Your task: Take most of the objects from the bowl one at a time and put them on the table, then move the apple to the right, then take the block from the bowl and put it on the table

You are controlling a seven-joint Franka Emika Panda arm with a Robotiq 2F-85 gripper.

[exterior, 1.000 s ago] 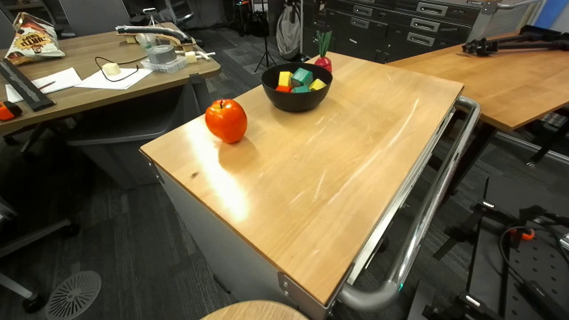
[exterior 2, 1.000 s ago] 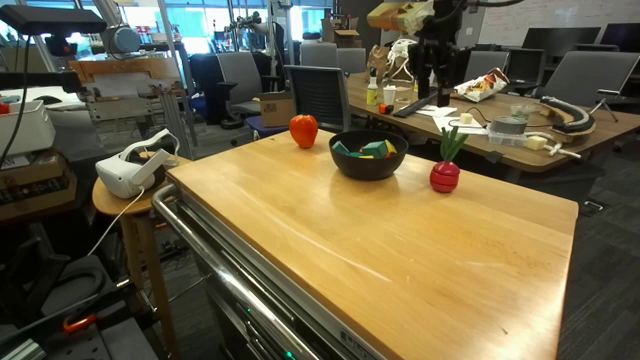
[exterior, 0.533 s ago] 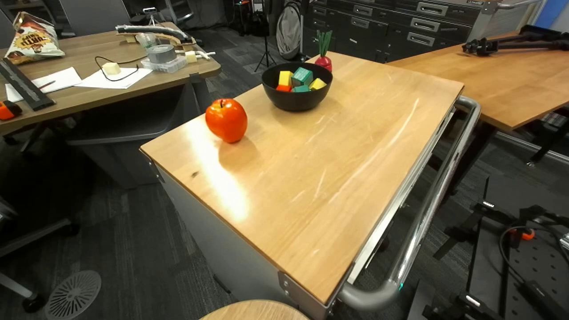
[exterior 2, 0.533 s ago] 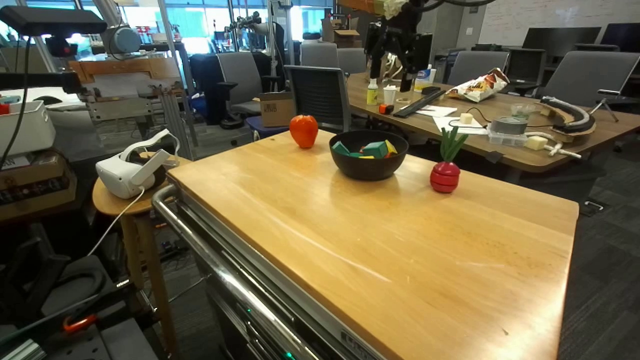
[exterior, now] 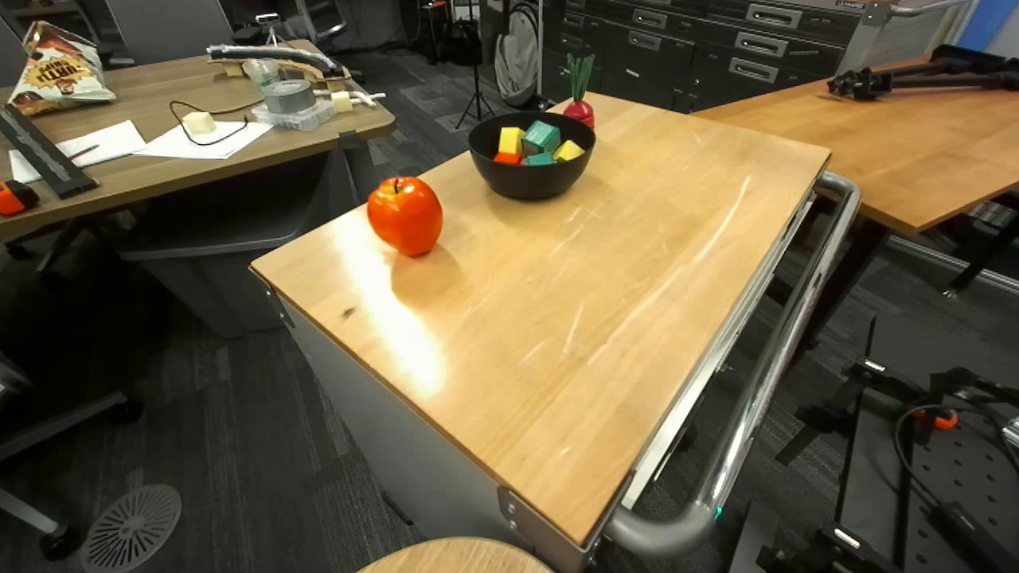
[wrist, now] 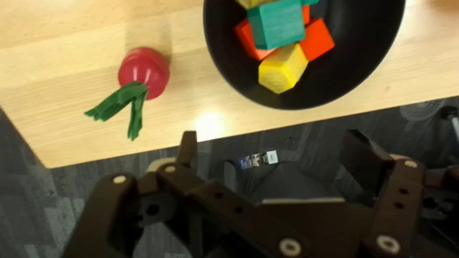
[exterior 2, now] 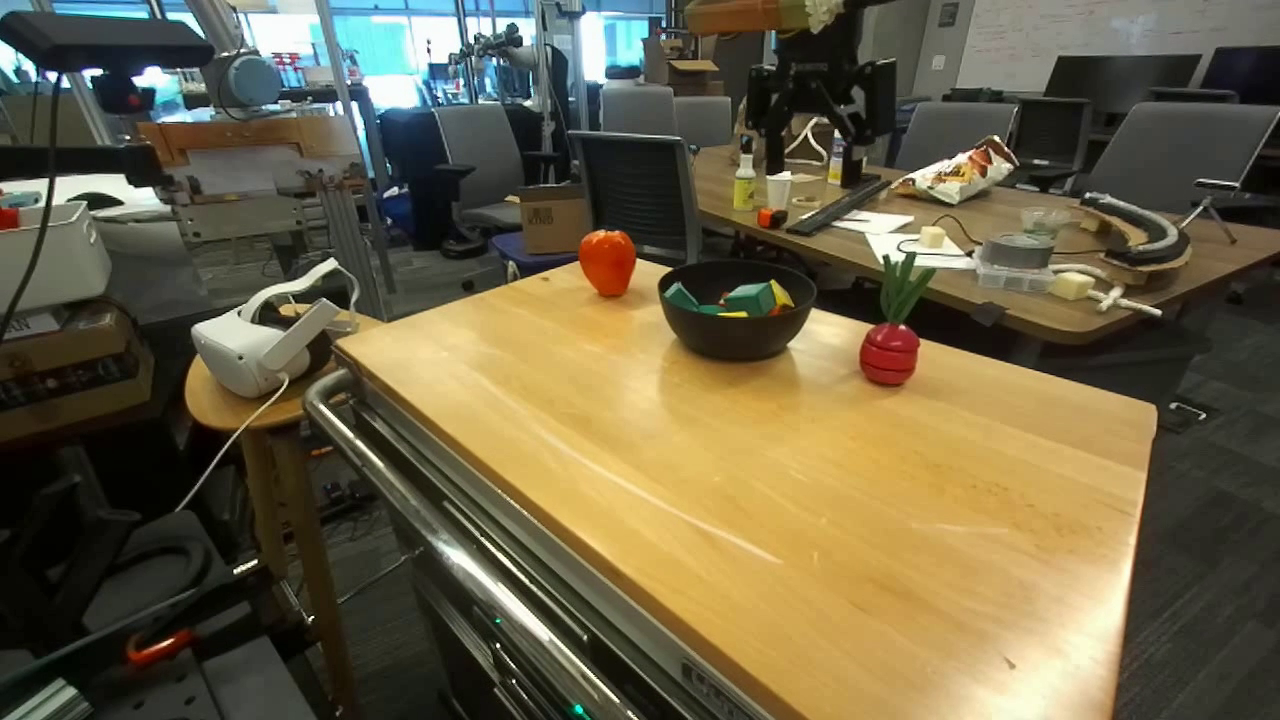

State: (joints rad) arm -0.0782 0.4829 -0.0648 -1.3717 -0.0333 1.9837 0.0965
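Note:
The black bowl (exterior: 532,185) stands upright on the light wooden table (exterior: 605,286). It holds several blocks: a green block (exterior: 541,137), a yellow block (exterior: 511,141) and a red block (exterior: 508,158). The wrist view shows the bowl (wrist: 362,46) with a green block (wrist: 281,25), a yellow block (wrist: 282,68) and a red block (wrist: 317,38). The shiny red-orange apple (exterior: 405,216) sits near a table edge, beside the bowl; it also shows in an exterior view (exterior 2: 607,263) and is outside the wrist view. My gripper (exterior 2: 814,172) is open and empty, high above and apart from the bowl; in the wrist view its fingers (wrist: 270,143) are wide apart.
A red toy radish with green leaves (exterior 2: 889,352) stands beside the bowl. A metal rail (exterior 2: 470,560) runs along one table edge. A cluttered desk (exterior 2: 1100,310) stands behind. A stool with a white headset (exterior 2: 262,345) is beside the table.
In an exterior view my gripper has moved left overall, then slightly back right in the last half second. It has turned, and its fingers look farther apart. The bowl, blocks and apple have not moved.

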